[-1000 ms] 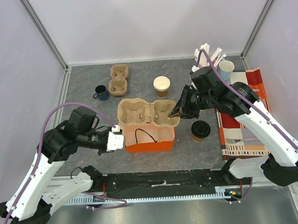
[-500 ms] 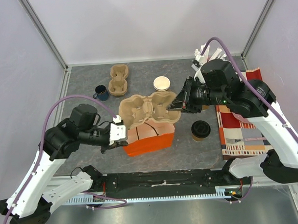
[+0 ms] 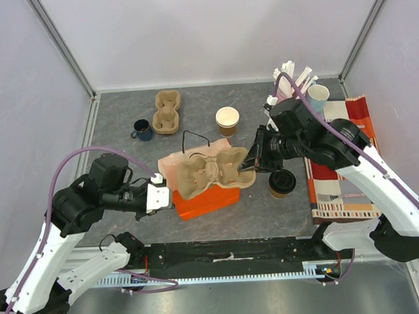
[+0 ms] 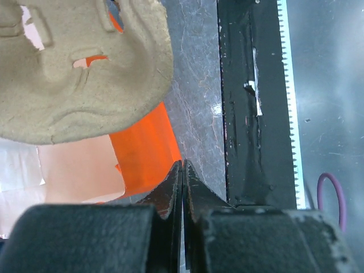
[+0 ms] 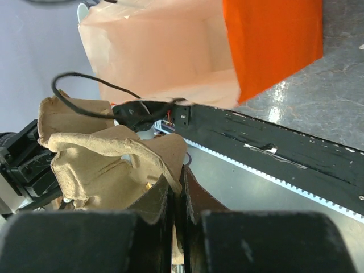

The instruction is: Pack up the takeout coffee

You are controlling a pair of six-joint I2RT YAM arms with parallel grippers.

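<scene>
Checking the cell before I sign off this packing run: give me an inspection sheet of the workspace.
Surface: grey table; no spills seen.
Job's things: kraft cup, white lid, at the back; lidded kraft cup right of the orange bag, which stands upright; pulp carrier held over the bag.
Clutter: small carrier, dark blue mug, light blue cup, white sticks, striped cloth.
Grippers: right gripper, fingers shut on the pulp carrier's edge; left gripper, fingers shut beside the bag, grip on it unclear.
Cables: purple cables along each arm.
Surroundings: white walls, metal frame posts.
</scene>
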